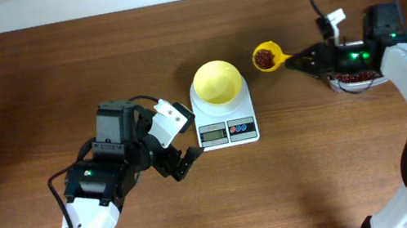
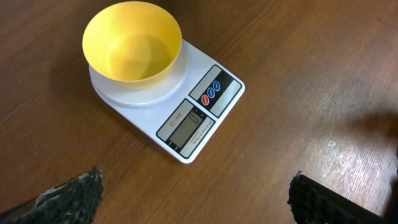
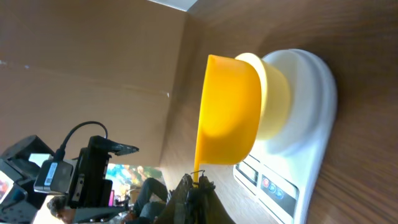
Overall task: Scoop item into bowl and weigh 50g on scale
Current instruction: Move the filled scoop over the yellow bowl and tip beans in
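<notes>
The pale yellow bowl (image 1: pixel 217 80) stands empty on the white scale (image 1: pixel 225 120); both also show in the left wrist view, bowl (image 2: pixel 132 42) and scale (image 2: pixel 193 115). My right gripper (image 1: pixel 300 60) is shut on the handle of a yellow scoop (image 1: pixel 266 58) holding dark red-brown beans (image 1: pixel 264 57), to the right of the bowl and apart from it. In the right wrist view the scoop (image 3: pixel 229 112) hangs in front of the bowl (image 3: pixel 274 99) and the gripper (image 3: pixel 198 186) clamps its handle. My left gripper (image 1: pixel 181 161) is open and empty, left of the scale's front.
A clear tub with more beans (image 1: pixel 357 80) sits under my right arm at the right. The table is brown wood. The scale's display and buttons (image 1: pixel 228 132) face the front edge.
</notes>
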You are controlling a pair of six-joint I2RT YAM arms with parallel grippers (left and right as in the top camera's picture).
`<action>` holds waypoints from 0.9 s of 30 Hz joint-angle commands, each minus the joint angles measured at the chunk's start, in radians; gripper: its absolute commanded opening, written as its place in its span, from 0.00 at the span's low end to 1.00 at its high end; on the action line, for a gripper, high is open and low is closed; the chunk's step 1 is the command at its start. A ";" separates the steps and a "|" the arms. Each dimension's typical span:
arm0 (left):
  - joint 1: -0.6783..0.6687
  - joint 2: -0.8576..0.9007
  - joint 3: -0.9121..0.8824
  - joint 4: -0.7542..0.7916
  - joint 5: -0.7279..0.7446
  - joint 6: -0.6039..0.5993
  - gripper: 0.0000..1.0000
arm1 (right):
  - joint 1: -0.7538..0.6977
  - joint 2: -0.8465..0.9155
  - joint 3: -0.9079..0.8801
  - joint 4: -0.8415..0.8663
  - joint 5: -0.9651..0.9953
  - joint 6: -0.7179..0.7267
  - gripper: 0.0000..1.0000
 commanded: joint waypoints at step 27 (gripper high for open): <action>0.003 0.002 -0.010 0.002 0.018 -0.010 0.99 | 0.293 0.008 0.000 0.270 0.373 -0.355 0.04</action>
